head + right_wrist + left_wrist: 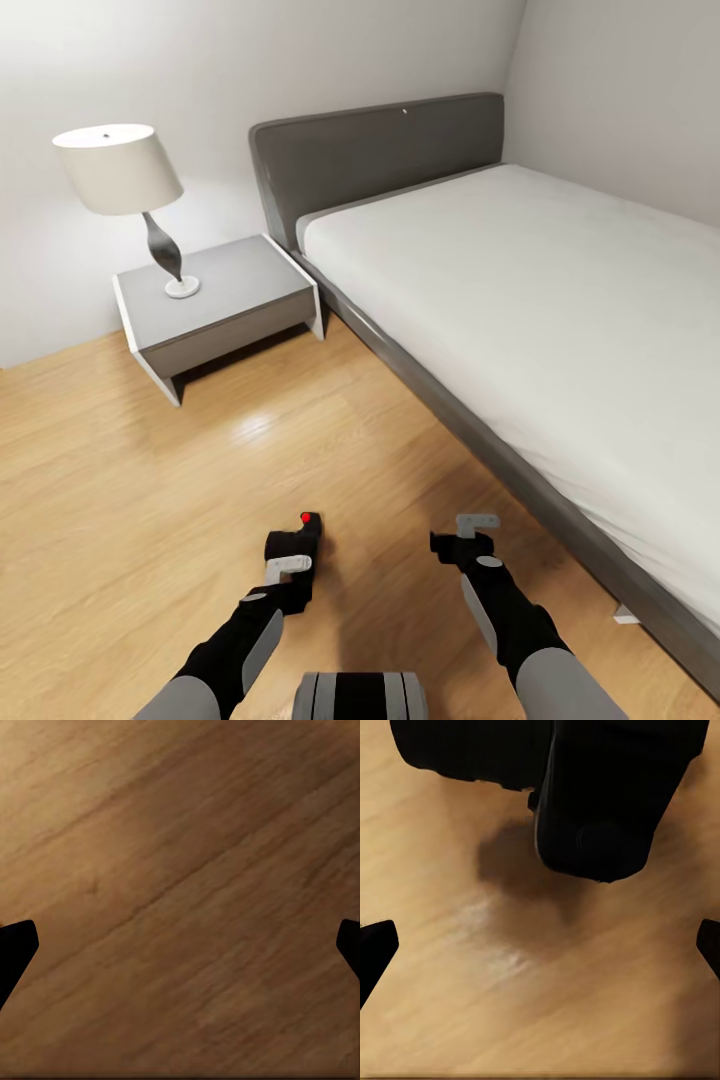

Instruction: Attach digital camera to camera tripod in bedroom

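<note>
The digital camera [308, 527], a small black box with a red dot on top, is low over the wood floor just past my left gripper [289, 553]. In the left wrist view the camera [604, 795] lies beyond the fingertips [375, 949], which stand wide apart with nothing between them, and it casts a dark shadow on the planks. My right gripper [461, 536] hangs open over bare floor beside the bed, its fingertips [15, 945] equally wide apart. The camera tripod is out of view.
The grey-framed white bed [560, 330] fills the right side, its frame edge close to my right arm. A grey nightstand [225, 290] with a white lamp [120, 170] stands at the back left against the pale wall. Light wood floor [130, 480] stretches to the left.
</note>
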Robot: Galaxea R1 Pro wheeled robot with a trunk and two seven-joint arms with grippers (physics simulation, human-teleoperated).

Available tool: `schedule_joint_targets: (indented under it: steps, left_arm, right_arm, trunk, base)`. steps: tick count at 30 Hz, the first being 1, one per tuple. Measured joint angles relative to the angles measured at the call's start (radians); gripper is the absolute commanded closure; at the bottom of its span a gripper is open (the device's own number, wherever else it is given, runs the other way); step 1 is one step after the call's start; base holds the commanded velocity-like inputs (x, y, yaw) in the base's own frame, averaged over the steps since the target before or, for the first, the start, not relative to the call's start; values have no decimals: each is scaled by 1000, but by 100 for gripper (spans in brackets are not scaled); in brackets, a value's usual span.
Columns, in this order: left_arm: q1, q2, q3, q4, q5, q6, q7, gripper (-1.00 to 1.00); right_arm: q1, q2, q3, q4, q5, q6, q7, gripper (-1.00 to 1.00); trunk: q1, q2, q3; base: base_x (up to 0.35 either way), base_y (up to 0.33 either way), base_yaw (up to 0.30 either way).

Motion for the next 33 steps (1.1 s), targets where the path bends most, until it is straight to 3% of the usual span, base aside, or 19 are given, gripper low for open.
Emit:
schedule_joint_targets:
  steps: [11,17,25,33]
  left_arm:
    - [0,1,0,-2,-1,-2,0,-100]
    - [0,1,1,-18,-2,-4,5,-100]
    - [1,1,-1,-91,-2,-2,9,-100]
    - [0,1,-2,-108,-2,-1,9,-100]
  right_arm:
    - [0,-1,0,-5,0,0,6,-100]
    - [0,-1,4,-81,-4,12,14,-100]
    - [9,4,4,-263,-11,130,15,-100]
    - [14,8,4,-368,-13,238,22,-100]
  trunk:
    - [5,-3,-43]
    - [8,-4,-66]
    - [11,-6,-97]
    - [14,-7,-120]
  base:
    - [0,0,0]
    - [0,0,0]
    - [0,0,0]
    - [0,0,0]
